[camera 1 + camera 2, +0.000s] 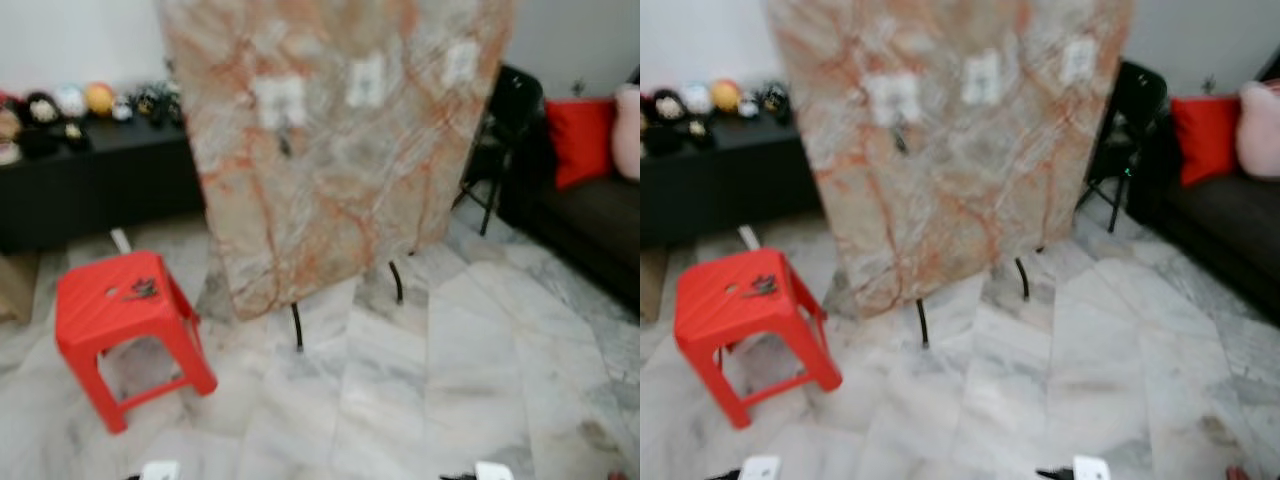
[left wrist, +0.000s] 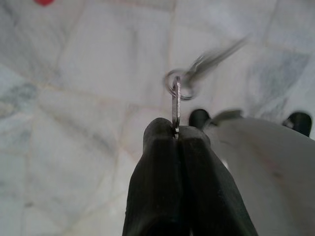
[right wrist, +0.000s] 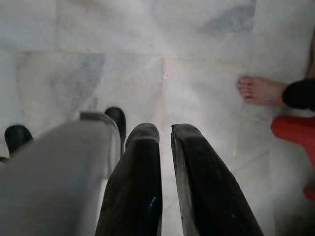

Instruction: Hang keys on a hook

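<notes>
Left gripper (image 2: 176, 133): clamped on keys (image 2: 178, 88) above marble floor (image 2: 74, 98). Right gripper (image 3: 165, 135): fingers slightly parted, empty. Ahead: marble board (image 1: 340, 140) with hooks (image 1: 284, 140); red stool (image 1: 120, 320).

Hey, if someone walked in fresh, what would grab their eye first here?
Probably the big marble-patterned board standing upright in the middle of the room, with white hooks on it. Next, the bright red stool on the floor to its left, and the keys pinched in the left gripper.

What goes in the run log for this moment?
left end effector: shut on keys, above floor | right end effector: slightly open, holds nothing | marble board: ahead, white hooks | red stool: left
</notes>
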